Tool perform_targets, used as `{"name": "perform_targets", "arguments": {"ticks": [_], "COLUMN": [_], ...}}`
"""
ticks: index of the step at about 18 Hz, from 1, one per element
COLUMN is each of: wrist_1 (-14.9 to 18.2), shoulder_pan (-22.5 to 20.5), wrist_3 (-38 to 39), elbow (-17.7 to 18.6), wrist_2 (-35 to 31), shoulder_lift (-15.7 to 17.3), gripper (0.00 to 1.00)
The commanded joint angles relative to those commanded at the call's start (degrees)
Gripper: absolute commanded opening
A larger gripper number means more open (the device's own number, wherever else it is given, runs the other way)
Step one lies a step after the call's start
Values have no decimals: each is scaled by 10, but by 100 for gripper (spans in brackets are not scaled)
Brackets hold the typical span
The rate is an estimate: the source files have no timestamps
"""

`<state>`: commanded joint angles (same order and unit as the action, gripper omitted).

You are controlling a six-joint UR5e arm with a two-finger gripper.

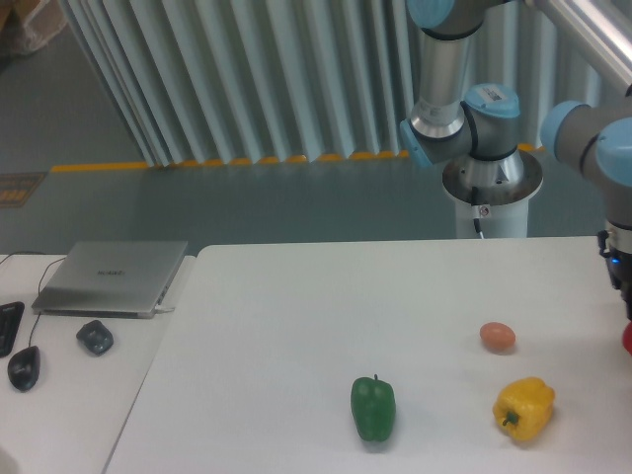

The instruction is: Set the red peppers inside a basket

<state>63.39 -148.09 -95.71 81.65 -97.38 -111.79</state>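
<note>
Here the arm reaches off the right edge; of the gripper (622, 281) only the body shows, dark, cut by the frame. A red sliver just below it at the edge is probably the red pepper (628, 338). Fingertips out of view: cannot tell whether open, closed or gripping. Pepper's long axis unreadable. No basket visible. On the table (296, 326): green pepper (373, 407), yellow pepper (524, 407), orange-pink egg (498, 336).
</note>
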Motion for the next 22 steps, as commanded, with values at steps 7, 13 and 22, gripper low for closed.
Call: {"name": "perform_targets", "arguments": {"ticks": [7,13,22], "wrist_1": [-55,-74,-83], "shoulder_pan": [-47,-74,-74], "wrist_3": [-117,-163,-159], "elbow": [0,0,3], "wrist_2": [1,1,11], "shoulder_lift": [-18,-33,-32], "gripper": [19,44,100]}}
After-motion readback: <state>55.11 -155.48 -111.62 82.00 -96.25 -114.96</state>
